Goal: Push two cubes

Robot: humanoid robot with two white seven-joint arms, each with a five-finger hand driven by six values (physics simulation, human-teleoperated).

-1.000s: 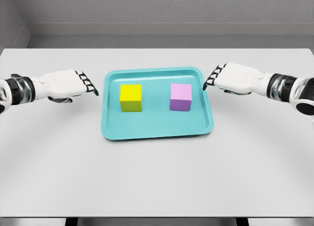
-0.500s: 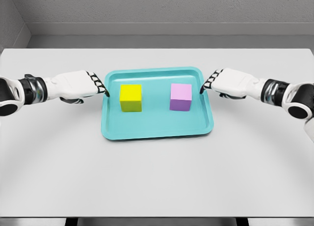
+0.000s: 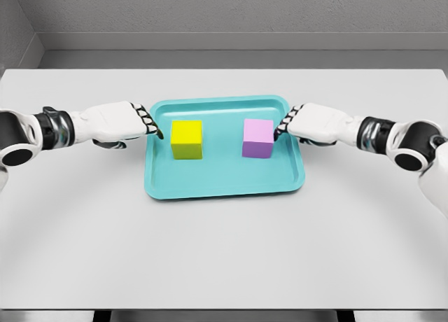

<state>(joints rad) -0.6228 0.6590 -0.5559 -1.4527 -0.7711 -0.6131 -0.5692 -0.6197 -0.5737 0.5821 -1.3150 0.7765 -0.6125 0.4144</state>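
A white table [image 3: 224,252] fills the view, and at its centre a teal tray [image 3: 224,182] is set with its long axis running 9 to 3 o'clock. Inside the tray, a yellow cube [image 3: 187,138] is seen in the left half and a pink cube [image 3: 257,138] in the right half, well apart. The left hand [image 3: 119,121] is held at 9 o'clock of the yellow cube, its curled, empty fingertips [image 3: 155,130] over the tray's left rim and just beside the cube. The right hand [image 3: 313,122], likewise curled on nothing, is placed at 3 o'clock of the pink cube, almost touching it. Each cube is nearest its own hand; nothing is seen between them, so inward pushes appear unobstructed.
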